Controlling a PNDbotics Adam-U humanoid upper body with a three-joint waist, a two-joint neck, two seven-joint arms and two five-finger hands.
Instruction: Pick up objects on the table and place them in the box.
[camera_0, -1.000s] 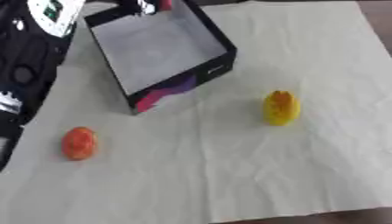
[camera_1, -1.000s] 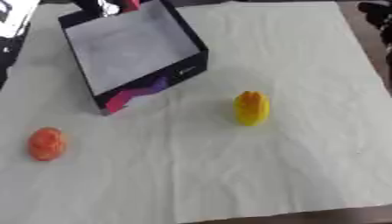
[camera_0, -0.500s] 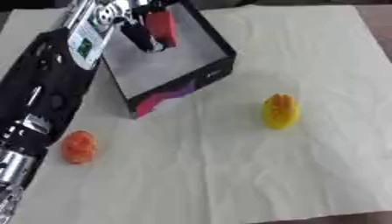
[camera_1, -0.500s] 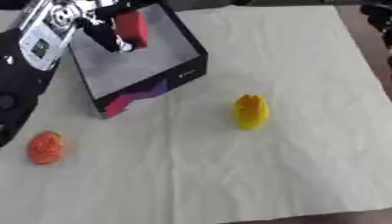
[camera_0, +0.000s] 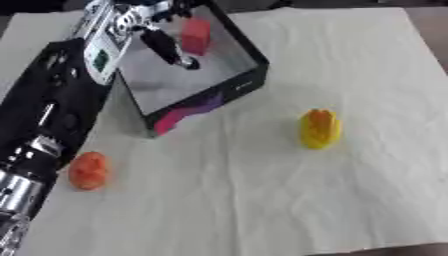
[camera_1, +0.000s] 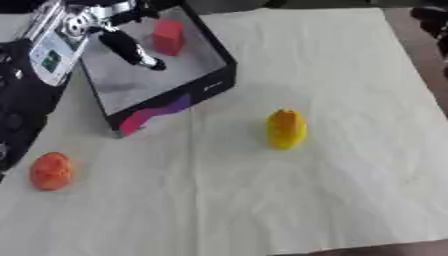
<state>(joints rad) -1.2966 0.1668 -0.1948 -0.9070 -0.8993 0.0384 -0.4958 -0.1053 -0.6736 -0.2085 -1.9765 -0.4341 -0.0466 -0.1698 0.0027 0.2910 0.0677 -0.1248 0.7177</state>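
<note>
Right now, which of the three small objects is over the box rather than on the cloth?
The red block, by the left hand above the box; the orange object and yellow object lie outside.

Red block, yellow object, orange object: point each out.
red block (camera_0: 196, 36): left eye view, middle of its front face.
yellow object (camera_0: 319, 129): left eye view, centre of its body.
orange object (camera_1: 51, 171): right eye view, its middle.

A pale cloth (camera_0: 367, 65) (faintly creased) covers the table.

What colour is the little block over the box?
Red: the small block shows best in the left eye view.
</note>
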